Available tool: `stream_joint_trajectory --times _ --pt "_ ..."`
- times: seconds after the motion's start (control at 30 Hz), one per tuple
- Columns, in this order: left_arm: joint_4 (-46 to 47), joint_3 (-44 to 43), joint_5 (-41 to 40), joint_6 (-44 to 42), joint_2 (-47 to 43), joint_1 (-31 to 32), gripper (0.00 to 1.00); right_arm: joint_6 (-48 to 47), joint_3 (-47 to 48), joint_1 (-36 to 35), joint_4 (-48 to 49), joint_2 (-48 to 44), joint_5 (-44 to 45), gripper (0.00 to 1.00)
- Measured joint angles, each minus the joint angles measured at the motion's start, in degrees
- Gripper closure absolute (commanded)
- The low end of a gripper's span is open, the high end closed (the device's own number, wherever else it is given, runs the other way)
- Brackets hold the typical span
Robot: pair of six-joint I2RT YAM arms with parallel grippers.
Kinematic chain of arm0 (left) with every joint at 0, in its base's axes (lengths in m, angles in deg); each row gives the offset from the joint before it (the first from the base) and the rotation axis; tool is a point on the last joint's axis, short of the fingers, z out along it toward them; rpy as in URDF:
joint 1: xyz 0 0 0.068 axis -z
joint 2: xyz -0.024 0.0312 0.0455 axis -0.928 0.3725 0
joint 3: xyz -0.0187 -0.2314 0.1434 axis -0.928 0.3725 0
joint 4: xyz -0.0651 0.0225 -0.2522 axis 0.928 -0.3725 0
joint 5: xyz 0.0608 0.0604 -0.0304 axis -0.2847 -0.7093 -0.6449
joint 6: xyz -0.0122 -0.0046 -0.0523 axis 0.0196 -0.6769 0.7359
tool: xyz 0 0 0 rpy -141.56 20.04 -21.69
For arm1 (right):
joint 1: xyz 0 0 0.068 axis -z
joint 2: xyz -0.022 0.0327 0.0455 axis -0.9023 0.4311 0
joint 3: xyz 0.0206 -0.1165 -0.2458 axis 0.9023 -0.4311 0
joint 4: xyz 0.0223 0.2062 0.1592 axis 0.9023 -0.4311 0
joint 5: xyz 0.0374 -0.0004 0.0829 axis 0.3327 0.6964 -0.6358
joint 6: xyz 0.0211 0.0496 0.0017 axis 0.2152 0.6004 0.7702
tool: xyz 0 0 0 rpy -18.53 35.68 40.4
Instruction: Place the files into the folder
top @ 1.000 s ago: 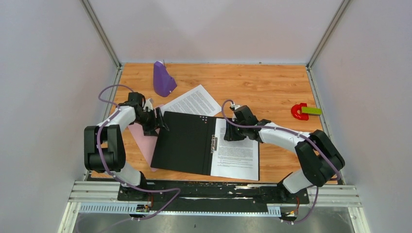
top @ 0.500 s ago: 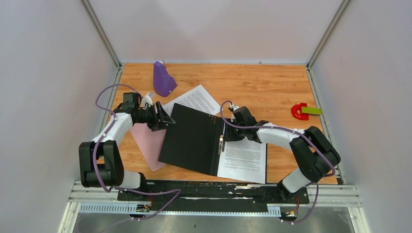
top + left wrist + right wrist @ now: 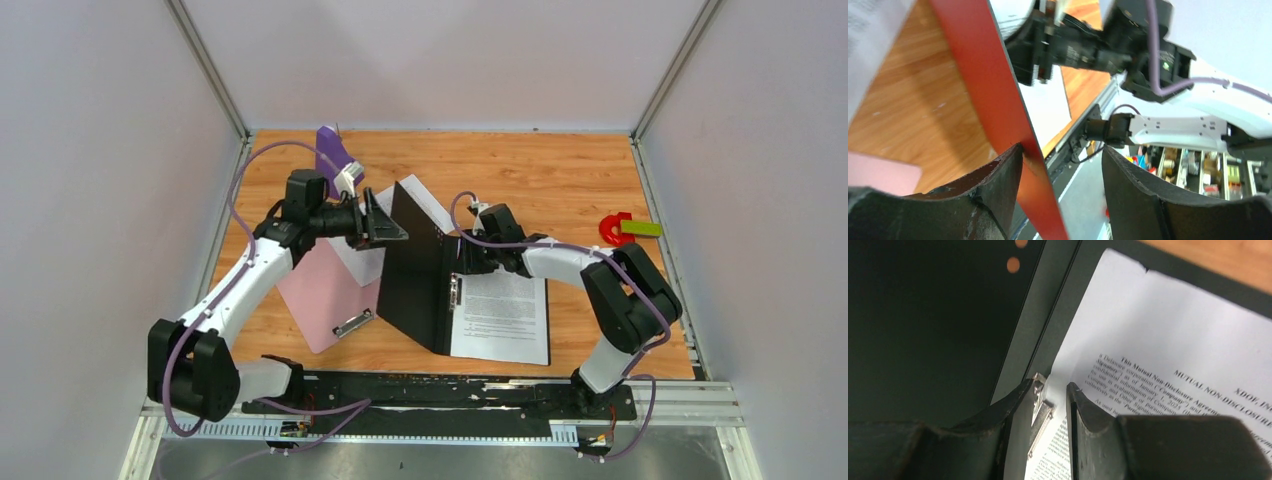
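Now left gripper (image 3: 385,228) props folder (image 3: 415,265) cover upright over file (image 3: 500,315).

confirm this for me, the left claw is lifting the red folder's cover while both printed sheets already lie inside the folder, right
Not quite. The left claw is lifting the folder cover, but only one sheet lies inside. The other sheet is on the table behind the folder, as the top external view shows.

Red folder (image 3: 415,270) half-open, black cover raised steeply, printed sheet (image 3: 500,315) inside, second sheet (image 3: 375,215) behind
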Motion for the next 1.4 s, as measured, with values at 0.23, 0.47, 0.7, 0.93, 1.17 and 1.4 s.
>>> stream_joint_trajectory --times 0.23,0.47,0.7,0.93,1.17,1.4 --pt "7.3 -3.2 -4.8 5.4 3.0 14.2 0.3 -1.7 9.4 5.3 -7.2 0.6 -0.5 0.5" --pt "9.1 -10.8 -8.3 6.4 12.7 22.5 0.29 -2.3 18.5 16.7 -20.3 -11.1 -0.2 0.38" --pt "9.2 -20.5 -11.4 4.5 23.5 27.6 0.29 -1.7 19.8 18.9 -27.2 -24.7 2.1 0.32" --pt "6.8 -23.9 -13.6 1.2 25.5 28.6 0.19 -1.6 20.5 18.6 -31.4 -30.6 2.7 0.32" --pt "2.8 -26.6 -13.2 -2.0 26.6 28.5 0.09 -1.7 20.1 18.1 -36.1 -30.6 2.5 0.3" --pt "1.9 -27.5 -8.5 -3.3 27.6 28.5 0.06 0.2 15.3 18.1 -37.4 -33.0 3.5 0.31"
